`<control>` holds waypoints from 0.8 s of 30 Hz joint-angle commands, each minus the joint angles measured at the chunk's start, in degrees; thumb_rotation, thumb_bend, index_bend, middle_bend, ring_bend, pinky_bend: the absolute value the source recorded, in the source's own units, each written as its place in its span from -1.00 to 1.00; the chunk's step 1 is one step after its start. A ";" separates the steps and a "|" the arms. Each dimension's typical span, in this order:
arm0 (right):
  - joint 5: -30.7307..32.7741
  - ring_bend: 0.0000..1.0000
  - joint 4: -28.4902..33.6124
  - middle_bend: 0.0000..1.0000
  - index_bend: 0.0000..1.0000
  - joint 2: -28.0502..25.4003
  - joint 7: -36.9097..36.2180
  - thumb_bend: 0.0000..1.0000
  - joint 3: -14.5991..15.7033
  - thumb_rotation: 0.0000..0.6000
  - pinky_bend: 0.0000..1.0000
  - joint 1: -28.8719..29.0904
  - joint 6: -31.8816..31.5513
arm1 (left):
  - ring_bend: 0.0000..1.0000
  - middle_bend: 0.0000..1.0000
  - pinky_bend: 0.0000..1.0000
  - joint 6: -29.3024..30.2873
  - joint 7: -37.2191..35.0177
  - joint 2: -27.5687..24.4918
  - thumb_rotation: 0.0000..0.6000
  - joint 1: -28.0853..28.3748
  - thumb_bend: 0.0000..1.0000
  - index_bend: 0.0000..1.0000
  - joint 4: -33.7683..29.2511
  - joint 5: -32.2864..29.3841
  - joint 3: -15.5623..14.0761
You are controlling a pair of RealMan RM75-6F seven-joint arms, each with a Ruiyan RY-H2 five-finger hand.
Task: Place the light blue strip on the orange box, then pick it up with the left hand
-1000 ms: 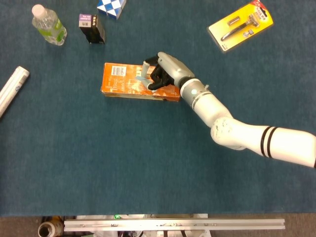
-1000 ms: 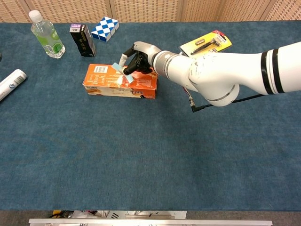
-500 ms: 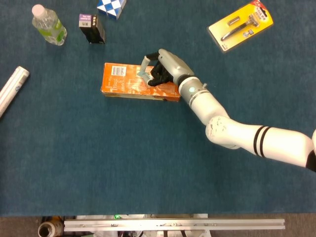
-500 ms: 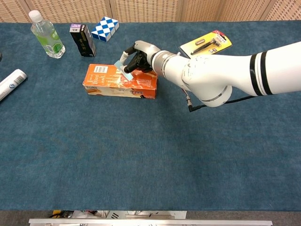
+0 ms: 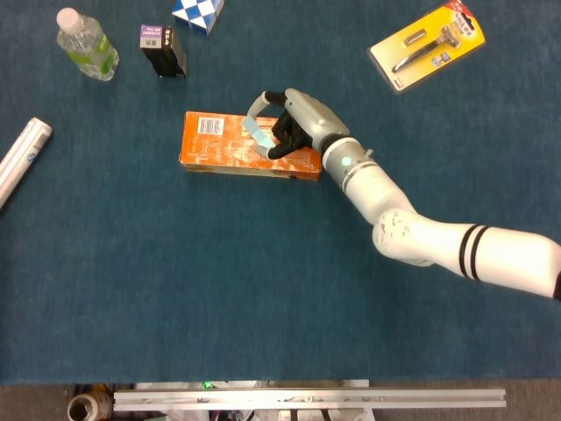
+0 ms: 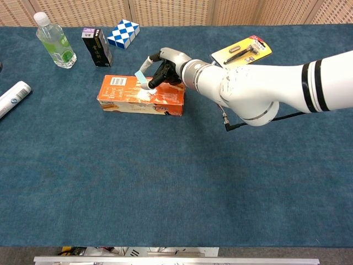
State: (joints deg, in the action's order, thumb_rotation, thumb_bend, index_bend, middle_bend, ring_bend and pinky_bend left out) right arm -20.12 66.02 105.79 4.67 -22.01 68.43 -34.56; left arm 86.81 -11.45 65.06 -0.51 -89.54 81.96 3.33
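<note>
Blue cloth covers the table (image 5: 175,281), and I have my right hand (image 5: 294,123) over the orange box's (image 5: 223,149) right end. Its fingers are open around the light blue strip (image 5: 257,133), tilted, lower tip touching the box top. Bottle (image 5: 86,42), razor pack (image 5: 427,44) sit well apart.

A glossy white arm (image 6: 259,91) with two black bands and a thin black cable ends in a grey-and-black robot hand (image 6: 168,67).

Glossy printed cardboard orange box (image 5: 230,143), matt napped blue cloth (image 5: 219,281).
</note>
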 commanded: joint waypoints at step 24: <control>-24.36 0.51 24.26 0.34 -0.77 -12.70 1.22 -0.70 6.71 1.00 0.88 -17.15 -27.29 | -0.29 -0.39 -0.40 -0.47 -0.57 -1.23 1.00 2.21 -0.06 -0.76 0.90 3.08 0.49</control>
State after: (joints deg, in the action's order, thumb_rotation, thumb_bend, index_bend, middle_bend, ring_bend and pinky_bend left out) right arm -40.75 87.12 96.01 5.60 -17.50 54.48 -58.91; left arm 86.35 -11.94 63.89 1.55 -88.73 84.87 3.78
